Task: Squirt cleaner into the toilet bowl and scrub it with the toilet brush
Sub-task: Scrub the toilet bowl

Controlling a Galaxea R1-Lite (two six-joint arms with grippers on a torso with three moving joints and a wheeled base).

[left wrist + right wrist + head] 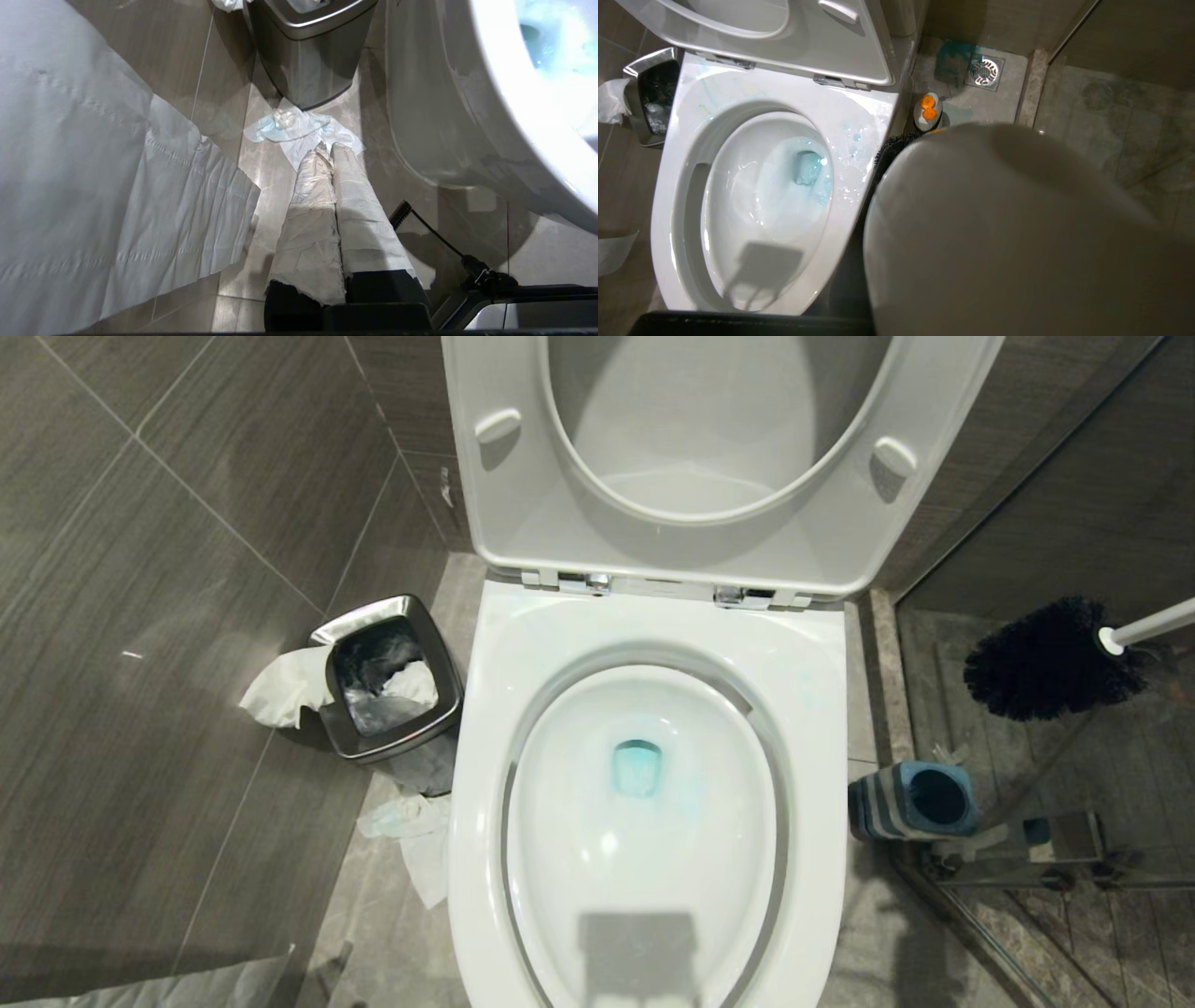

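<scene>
Bowl (644,933): centre of head view, seat and lid raised; water at the outlet tinted teal by cleaner (637,767); blue droplets also on the rim (852,140) in the right wrist view.

Brush (1050,658): aloft to the right of the bowl, black bristle head over the floor, white handle (1153,623) running off the right edge; above and apart from its blue-topped holder (920,800).

Step in hand (judged): cleaner apparently in, brush lifted out, scrubbing not yet begun.

Doing it well (judged): swing head leftward over the rim, lower it into the basin without clipping the rim, work the tinted water up the walls and under the rim; keep the handle steep to limit splashing.

Right gripper: outside the head view; own wrist view blocked by a pale rounded mass (1017,233), with bristles just showing beside it; fingers unseen, so grip on the handle cannot be told, only presumed.

Left gripper (329,151): low beside the bowl's outer wall, wrapped fingers (313,186) pressed together, pinching nothing, pointing toward tissue (299,128) on the floor before the bin (308,60).
</scene>
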